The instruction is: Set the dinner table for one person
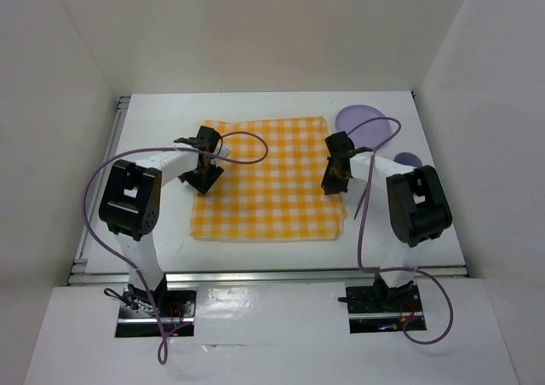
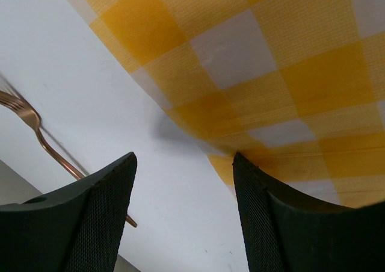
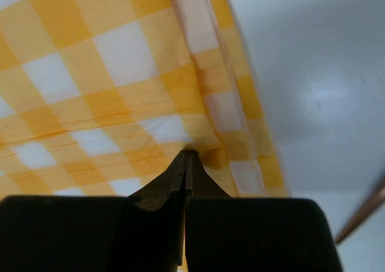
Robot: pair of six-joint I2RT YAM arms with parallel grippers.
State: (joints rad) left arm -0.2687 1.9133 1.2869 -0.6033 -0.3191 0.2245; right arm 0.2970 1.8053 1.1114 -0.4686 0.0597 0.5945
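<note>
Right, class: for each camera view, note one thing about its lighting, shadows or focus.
Top external: soft, even light, only faint shadows on the dinner table. Left wrist: the checked cloth is sharp, a soft shadow lies beside its edge, and the copper fork blurs toward its tines. Right wrist: the right gripper is a dark silhouette; the copper-coloured bar at lower right is out of focus.

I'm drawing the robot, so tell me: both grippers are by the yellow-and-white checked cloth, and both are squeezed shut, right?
Not quite. The left gripper is open, its jaws standing apart at the edge of the yellow-and-white checked cloth; the left wrist view shows it. Only the right gripper is shut, on the cloth.
</note>
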